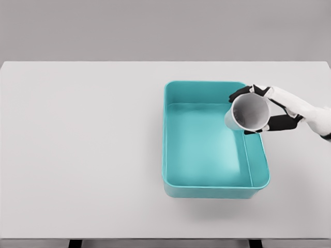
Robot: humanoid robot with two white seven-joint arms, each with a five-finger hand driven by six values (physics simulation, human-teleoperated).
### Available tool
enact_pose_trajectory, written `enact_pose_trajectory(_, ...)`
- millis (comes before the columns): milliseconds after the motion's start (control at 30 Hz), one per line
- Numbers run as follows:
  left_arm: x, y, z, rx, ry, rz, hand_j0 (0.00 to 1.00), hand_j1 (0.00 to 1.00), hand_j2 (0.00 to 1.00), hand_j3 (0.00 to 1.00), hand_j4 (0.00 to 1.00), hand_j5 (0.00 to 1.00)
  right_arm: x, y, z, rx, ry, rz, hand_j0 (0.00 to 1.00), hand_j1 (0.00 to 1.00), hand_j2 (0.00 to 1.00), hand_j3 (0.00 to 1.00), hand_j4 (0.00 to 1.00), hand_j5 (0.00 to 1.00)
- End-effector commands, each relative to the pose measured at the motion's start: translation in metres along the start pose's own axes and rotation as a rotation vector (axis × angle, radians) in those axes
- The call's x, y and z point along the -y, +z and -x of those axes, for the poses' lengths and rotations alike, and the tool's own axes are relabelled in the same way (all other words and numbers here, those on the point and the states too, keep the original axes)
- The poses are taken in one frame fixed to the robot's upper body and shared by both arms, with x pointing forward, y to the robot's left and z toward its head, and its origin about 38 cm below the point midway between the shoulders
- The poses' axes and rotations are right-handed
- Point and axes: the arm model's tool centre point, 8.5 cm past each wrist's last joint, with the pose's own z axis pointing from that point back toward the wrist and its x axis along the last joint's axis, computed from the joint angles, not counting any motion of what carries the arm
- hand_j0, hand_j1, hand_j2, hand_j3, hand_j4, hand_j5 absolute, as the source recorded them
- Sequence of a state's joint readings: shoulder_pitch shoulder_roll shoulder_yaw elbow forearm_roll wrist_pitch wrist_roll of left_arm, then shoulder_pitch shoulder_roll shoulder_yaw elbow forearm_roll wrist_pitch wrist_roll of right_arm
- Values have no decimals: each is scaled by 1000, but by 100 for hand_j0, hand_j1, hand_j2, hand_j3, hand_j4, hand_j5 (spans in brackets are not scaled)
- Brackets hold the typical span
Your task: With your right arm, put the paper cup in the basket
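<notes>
A teal rectangular basket [173, 139] sits on the white table, right of the middle. A white paper cup [249, 112] hangs over the basket's right rim, tilted so its open mouth faces the camera. My right hand [265, 109] comes in from the right edge and its black fingers [241, 93] wrap around the cup from behind. The cup's lower body reaches a little inside the basket's right wall. The left arm does not show.
The white table [77, 150] spreads wide to the left of the basket and in a narrow strip in front of it. Its far edge meets a grey wall.
</notes>
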State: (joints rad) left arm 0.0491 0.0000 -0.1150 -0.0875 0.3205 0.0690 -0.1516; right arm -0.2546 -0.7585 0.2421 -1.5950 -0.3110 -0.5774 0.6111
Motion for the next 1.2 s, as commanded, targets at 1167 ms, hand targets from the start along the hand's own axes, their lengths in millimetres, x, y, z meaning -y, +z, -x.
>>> enact_pose_trajectory(1167, 0, 0, 0, 0, 0, 0, 100, 100, 100, 100, 100, 100, 75, 17, -34, 51, -119, 251, 100, 100, 100, 100, 100, 100)
